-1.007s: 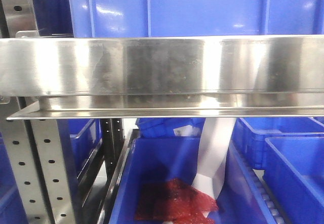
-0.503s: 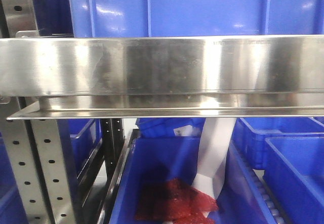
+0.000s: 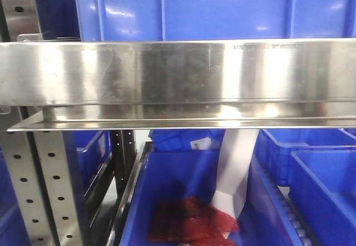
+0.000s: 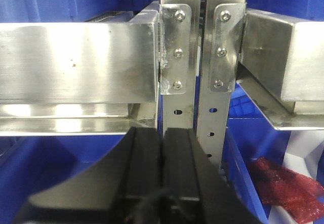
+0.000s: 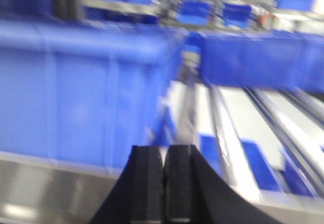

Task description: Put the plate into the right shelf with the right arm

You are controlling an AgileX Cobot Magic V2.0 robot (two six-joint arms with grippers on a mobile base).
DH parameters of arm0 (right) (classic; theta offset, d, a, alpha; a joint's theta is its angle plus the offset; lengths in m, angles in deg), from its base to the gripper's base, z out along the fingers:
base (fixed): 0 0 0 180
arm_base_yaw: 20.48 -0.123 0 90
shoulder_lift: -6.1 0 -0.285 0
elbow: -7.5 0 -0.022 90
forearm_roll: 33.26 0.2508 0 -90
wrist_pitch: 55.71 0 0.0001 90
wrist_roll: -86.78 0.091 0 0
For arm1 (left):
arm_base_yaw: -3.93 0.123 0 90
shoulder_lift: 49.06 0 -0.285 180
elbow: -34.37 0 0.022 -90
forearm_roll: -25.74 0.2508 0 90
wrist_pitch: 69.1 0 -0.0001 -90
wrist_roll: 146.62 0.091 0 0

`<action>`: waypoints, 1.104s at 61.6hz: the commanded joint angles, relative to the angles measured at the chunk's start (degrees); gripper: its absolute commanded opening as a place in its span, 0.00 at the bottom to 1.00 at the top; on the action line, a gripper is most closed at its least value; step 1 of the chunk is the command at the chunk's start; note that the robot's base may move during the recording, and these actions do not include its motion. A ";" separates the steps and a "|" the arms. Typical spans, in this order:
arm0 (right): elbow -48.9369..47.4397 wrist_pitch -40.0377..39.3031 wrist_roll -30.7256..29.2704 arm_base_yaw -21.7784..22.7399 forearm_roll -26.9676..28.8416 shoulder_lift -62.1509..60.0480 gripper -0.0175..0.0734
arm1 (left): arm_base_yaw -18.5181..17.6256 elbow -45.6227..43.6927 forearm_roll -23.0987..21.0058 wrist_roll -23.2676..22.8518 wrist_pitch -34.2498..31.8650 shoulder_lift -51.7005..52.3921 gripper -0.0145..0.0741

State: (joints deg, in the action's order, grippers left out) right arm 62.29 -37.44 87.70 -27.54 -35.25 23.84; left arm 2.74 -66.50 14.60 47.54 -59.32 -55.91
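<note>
No plate shows in any view. My left gripper [image 4: 162, 133] is shut and empty, facing the perforated steel upright [image 4: 178, 82] between two steel shelf rails. My right gripper [image 5: 164, 150] is shut and empty; its view is blurred and shows a large blue bin [image 5: 81, 87] on the left and more blue bins [image 5: 258, 59] behind a steel shelf edge. Neither gripper shows in the front view, which is filled by a steel shelf rail [image 3: 178, 73].
A blue bin [image 3: 211, 9] stands on the shelf above the rail. Below it a blue bin [image 3: 172, 185] holds a red mesh bag [image 3: 192, 221] and a white strip [image 3: 236, 165]. More blue bins [image 3: 317, 168] sit at the right. A perforated post [image 3: 50, 185] stands at left.
The front view is almost the same; reflections on the steel rail have shifted slightly. The right wrist view is motion-blurred.
</note>
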 commanded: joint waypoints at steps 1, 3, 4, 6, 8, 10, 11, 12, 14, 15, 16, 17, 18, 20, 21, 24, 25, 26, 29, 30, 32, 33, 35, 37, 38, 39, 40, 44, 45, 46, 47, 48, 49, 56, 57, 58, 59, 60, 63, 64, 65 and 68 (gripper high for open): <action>3.58 -6.79 -2.18 3.22 1.99 -2.85 0.23 | -0.07 0.47 -0.45 -0.16 -4.76 0.56 0.11; 5.36 -7.67 -2.12 3.68 1.99 -3.71 0.23 | -0.07 0.47 -0.45 -0.16 -4.76 0.56 0.11; 6.70 -8.20 -2.12 3.87 1.99 -4.12 0.23 | -0.07 0.47 -0.45 -0.16 -4.76 0.56 0.11; 8.51 -9.39 -2.12 4.13 1.99 -4.84 0.23 | -0.07 0.47 -0.45 -0.16 -4.76 0.56 0.11; 10.73 -11.04 -2.12 4.26 1.99 -5.62 0.23 | -0.07 0.47 -0.45 -0.16 -4.76 0.56 0.11; 13.24 -13.00 -2.12 4.31 1.99 -6.36 0.23 | -0.07 0.47 -0.45 -0.16 -4.76 0.56 0.11; 14.05 -13.92 -2.12 4.31 1.99 -6.65 0.23 | -0.07 0.47 -0.45 -0.16 -4.76 0.56 0.11; 15.22 -14.89 -2.12 4.31 1.99 -6.94 0.23 | -0.07 0.47 -0.45 -0.16 -4.76 0.56 0.11; 17.07 -16.23 -2.12 4.31 1.99 -7.17 0.23 | -0.07 0.47 -0.45 -0.16 -4.76 0.56 0.11; 17.74 -17.22 -2.12 4.31 1.99 -7.40 0.23 | -0.07 0.47 -0.45 -0.16 -4.76 0.56 0.11; 18.72 -17.87 -2.12 4.31 1.99 -7.51 0.23 | -0.07 0.47 -0.45 -0.16 -4.76 0.56 0.11; 19.33 -18.27 -2.12 4.31 2.29 -7.63 0.23 | -0.07 0.47 -0.45 -0.16 -4.76 0.56 0.11; 19.88 -19.11 -2.12 4.31 2.42 -7.74 0.23 | -0.07 0.47 -0.45 -0.16 -4.76 0.56 0.11; 20.91 -20.39 -2.12 4.31 2.86 -8.02 0.23 | -0.07 0.47 -0.45 -0.16 -4.76 0.56 0.11; 21.38 -20.82 -2.12 4.31 3.07 -8.12 0.23 | -0.07 0.47 -0.45 -0.16 -4.76 0.56 0.11; 23.00 -21.82 -2.12 4.43 4.44 -8.65 0.23 | -0.07 0.47 -0.45 -0.16 -4.76 0.56 0.11; 23.33 -21.93 -2.12 4.52 4.81 -8.84 0.23 | -0.07 0.47 -0.45 -0.16 -4.76 0.56 0.11; 23.65 -21.93 -2.12 4.58 5.10 -9.07 0.23 | -0.07 0.47 -0.45 -0.16 -4.76 0.56 0.11; 23.69 -19.90 -2.18 5.18 5.62 -10.16 0.23 | -0.07 0.47 -0.45 -0.16 -4.76 0.56 0.11; 23.69 -19.55 -2.33 5.44 5.62 -10.53 0.23 | -0.07 0.47 -0.45 -0.16 -4.76 0.56 0.11; 23.69 -19.21 -2.33 5.81 5.62 -11.10 0.23 | -0.07 0.47 -0.45 -0.16 -4.76 0.56 0.11; 23.69 -19.04 -2.48 6.16 5.62 -11.42 0.23 | -0.07 0.47 -0.45 -0.16 -4.76 0.56 0.11; 23.69 -18.98 -2.65 6.58 5.62 -11.42 0.23 | -0.07 0.47 -0.45 -0.16 -4.76 0.56 0.11; 23.69 -19.04 -2.74 6.93 5.62 -11.34 0.23 | -0.07 0.47 -0.45 -0.16 -4.76 0.56 0.11; 23.69 -19.04 -2.79 7.11 5.62 -11.34 0.23 | -0.07 0.47 -0.45 -0.16 -4.76 0.56 0.11; 23.69 -19.04 -2.79 7.24 5.62 -11.34 0.23 | -0.07 0.47 -0.45 -0.16 -4.76 0.56 0.11; 23.69 -18.97 -2.79 7.32 5.62 -11.34 0.23 | -0.07 0.47 -0.45 -0.16 -4.76 0.56 0.11; 23.69 -18.97 -2.79 7.32 5.62 -11.34 0.23 | -0.07 0.47 -0.45 -0.16 -4.76 0.56 0.11; 23.69 -18.97 -2.79 7.32 5.62 -11.34 0.23 | -0.07 0.47 -0.45 -0.16 -4.76 0.56 0.11; 23.69 -18.97 -2.79 7.32 5.62 -11.34 0.23 | -0.07 0.47 -0.45 -0.16 -4.76 0.56 0.11; 23.69 -18.97 -2.79 7.32 5.62 -11.34 0.23 | -0.07 0.47 -0.45 -0.16 -4.76 0.56 0.11; 23.69 -18.97 -2.79 7.32 5.62 -11.34 0.23 | -0.07 0.47 -0.45 -0.16 -4.76 0.56 0.11; 23.69 -18.97 -2.79 7.32 5.62 -11.34 0.23 | -0.07 0.47 -0.45 -0.16 -4.76 0.56 0.11; 23.69 -18.63 -2.79 7.33 5.62 -11.34 0.23 | -0.07 0.47 -0.45 -0.16 -4.76 0.56 0.11; 23.69 -18.63 -2.79 7.33 5.62 -11.34 0.23 | -0.07 0.47 -0.45 -0.16 -4.76 0.56 0.11; 23.69 -18.63 -2.79 7.33 5.62 -11.34 0.23 | -0.07 0.47 -0.45 -0.16 -4.76 0.56 0.11; 23.69 -18.63 -2.79 7.33 5.62 -11.34 0.23 | -0.07 0.47 -0.45 -0.16 -4.76 0.56 0.11; 23.69 -18.63 -2.79 7.33 5.62 -11.34 0.23 | -0.07 0.47 -0.45 -0.16 -4.76 0.56 0.11; 23.69 -18.63 -2.79 7.33 5.62 -11.34 0.23 | -0.07 0.47 -0.45 -0.16 -4.76 0.56 0.11; 23.69 -18.63 -2.79 7.33 5.62 -11.34 0.23 | -0.07 0.47 -0.45 -0.16 -4.76 0.56 0.11; 23.69 -18.63 -2.79 7.33 5.62 -11.34 0.23 | -0.07 0.47 -0.45 -0.16 -4.76 0.56 0.11; 23.69 -18.63 -2.79 7.33 5.62 -11.34 0.23 | -0.07 0.47 -0.45 -0.16 -4.76 0.56 0.11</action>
State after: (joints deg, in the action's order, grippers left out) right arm 86.25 -51.38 85.48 -20.60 -29.62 13.30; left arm 2.74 -66.50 14.60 47.54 -59.32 -55.91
